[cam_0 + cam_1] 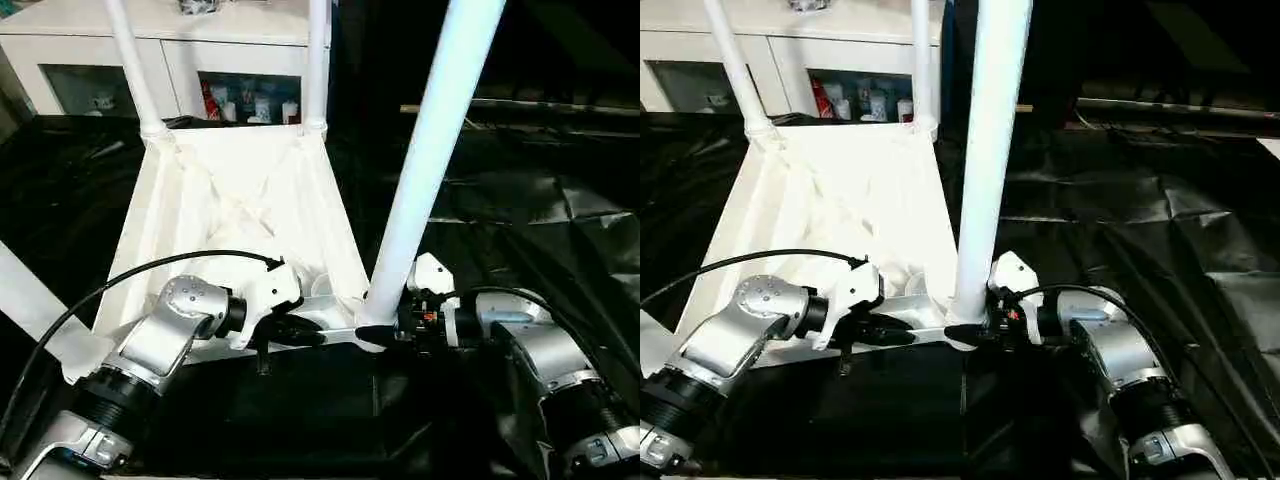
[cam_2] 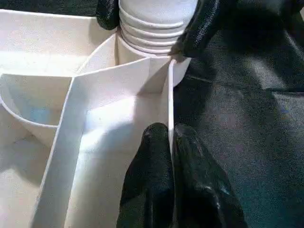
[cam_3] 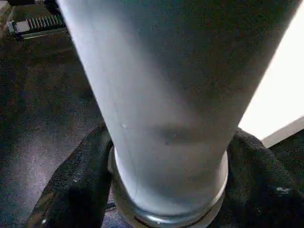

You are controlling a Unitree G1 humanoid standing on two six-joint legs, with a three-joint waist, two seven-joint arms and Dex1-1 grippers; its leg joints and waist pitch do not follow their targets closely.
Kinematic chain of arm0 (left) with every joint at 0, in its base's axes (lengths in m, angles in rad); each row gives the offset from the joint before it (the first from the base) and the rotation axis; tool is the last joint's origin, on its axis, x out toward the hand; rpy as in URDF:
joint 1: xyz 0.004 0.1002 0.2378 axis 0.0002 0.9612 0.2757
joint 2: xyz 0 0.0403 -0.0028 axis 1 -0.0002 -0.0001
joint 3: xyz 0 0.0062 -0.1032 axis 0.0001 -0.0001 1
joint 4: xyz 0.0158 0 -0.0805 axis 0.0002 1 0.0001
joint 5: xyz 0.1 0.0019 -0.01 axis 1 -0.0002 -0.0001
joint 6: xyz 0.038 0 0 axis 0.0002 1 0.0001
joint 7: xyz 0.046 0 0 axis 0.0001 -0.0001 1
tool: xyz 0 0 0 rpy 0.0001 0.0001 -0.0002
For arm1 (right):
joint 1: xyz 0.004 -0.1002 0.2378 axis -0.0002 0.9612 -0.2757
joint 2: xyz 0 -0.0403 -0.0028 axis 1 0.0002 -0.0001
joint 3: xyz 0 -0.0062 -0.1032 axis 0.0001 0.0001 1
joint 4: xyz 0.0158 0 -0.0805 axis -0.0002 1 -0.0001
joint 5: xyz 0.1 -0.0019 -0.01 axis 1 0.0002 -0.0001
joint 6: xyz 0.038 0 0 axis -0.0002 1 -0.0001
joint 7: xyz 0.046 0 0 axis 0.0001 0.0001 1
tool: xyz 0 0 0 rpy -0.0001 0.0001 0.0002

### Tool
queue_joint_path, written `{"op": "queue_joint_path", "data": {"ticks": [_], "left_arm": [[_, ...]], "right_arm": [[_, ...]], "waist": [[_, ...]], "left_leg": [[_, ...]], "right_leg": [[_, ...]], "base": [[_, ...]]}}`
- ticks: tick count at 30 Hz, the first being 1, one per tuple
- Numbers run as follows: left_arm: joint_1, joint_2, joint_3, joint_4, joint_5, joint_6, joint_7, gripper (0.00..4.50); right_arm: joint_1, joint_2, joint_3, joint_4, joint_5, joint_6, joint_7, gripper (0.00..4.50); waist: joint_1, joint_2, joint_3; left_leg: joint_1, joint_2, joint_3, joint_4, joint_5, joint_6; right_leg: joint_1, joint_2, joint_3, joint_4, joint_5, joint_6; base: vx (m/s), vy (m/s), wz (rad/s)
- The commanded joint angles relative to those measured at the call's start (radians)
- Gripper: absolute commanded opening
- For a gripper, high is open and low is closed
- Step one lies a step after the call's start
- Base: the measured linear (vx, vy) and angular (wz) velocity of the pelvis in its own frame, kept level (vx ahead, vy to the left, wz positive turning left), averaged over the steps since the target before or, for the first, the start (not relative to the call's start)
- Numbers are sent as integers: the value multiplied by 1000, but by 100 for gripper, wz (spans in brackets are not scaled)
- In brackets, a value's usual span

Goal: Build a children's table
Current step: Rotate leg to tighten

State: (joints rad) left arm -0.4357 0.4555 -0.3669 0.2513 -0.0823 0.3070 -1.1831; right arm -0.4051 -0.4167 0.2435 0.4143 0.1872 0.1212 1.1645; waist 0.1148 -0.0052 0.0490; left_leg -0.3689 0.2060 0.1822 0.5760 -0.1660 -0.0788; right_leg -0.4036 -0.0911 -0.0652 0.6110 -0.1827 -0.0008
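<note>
Now left fingers (image 2: pixel 161 166) pinch tabletop (image 1: pixel 230 210) rim, right fingers (image 3: pixel 76 185) clasp socketed leg (image 1: pixel 430 150)

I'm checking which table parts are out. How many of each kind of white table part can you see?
Tabletop: 1
Legs: 4 (far left, far right, near right, near left)
Total: 5

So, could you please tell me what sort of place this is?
Probably an indoor room set up as a work area: a white glass-door cabinet with small items stands at the back, and black sheeting covers the surface under the upturned tabletop.
</note>
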Motion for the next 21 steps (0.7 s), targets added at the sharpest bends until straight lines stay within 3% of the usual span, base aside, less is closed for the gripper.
{"op": "queue_joint_path", "data": {"ticks": [1,4,6,7,8,10,13,17,21], "left_arm": [[-9,-5,-6,-14,-13,-4,-17,0],[-9,-13,-5,-4,-6,0,0,0],[-25,-50,10,37,12,8,74,0],[-48,-89,26,87,36,13,161,0],[-51,-95,28,94,39,14,173,0],[-93,-169,52,172,68,32,319,0],[-125,-231,74,222,76,70,427,0],[-176,-333,89,311,108,76,589,0],[-187,-351,67,337,139,46,599,0]], "right_arm": [[-13,4,-2,16,-5,-3,5,281],[-10,15,-4,51,-22,-12,-29,278],[-24,56,-33,136,-47,-33,-151,277],[-39,95,-63,192,-62,-42,-273,277],[-41,101,-68,199,-63,-41,-290,277],[-73,181,-140,258,-48,-7,-504,277],[-101,238,-179,295,-51,4,-671,277],[-170,317,-196,405,-102,-12,-914,277],[-198,344,-176,438,-134,-56,-922,277]], "waist": [[-1,-9,-60],[-2,-8,-61],[-6,-4,-56],[-9,-8,-56],[-12,-7,-57],[-23,-4,-53],[-28,-5,-54],[-35,-2,-54],[-32,-6,-58]], "left_leg": [[10,22,-4,-66,-248,30],[11,22,-5,-66,-252,27],[10,20,-5,-67,-273,17],[11,18,-6,-69,-289,6],[12,18,-7,-69,-294,-1],[18,14,-11,-71,-340,-25],[17,12,-15,-71,-361,-26],[19,9,-15,-70,-369,-30],[12,10,-13,-70,-352,-7]], "right_leg": [[45,-47,40,-77,-267,-187],[44,-47,39,-77,-271,-187],[41,-48,39,-82,-296,-189],[43,-47,37,-85,-337,-177],[42,-47,37,-84,-348,-172],[38,-50,34,-99,-456,-136],[37,-51,29,-107,-506,-109],[30,-48,26,-113,-510,-100],[33,-47,29,-109,-447,-104]], "base": [[0,0,0],[0,0,0],[0,0,0],[0,0,0],[0,0,0],[0,0,0],[0,0,0],[0,0,0],[0,0,0]]}}
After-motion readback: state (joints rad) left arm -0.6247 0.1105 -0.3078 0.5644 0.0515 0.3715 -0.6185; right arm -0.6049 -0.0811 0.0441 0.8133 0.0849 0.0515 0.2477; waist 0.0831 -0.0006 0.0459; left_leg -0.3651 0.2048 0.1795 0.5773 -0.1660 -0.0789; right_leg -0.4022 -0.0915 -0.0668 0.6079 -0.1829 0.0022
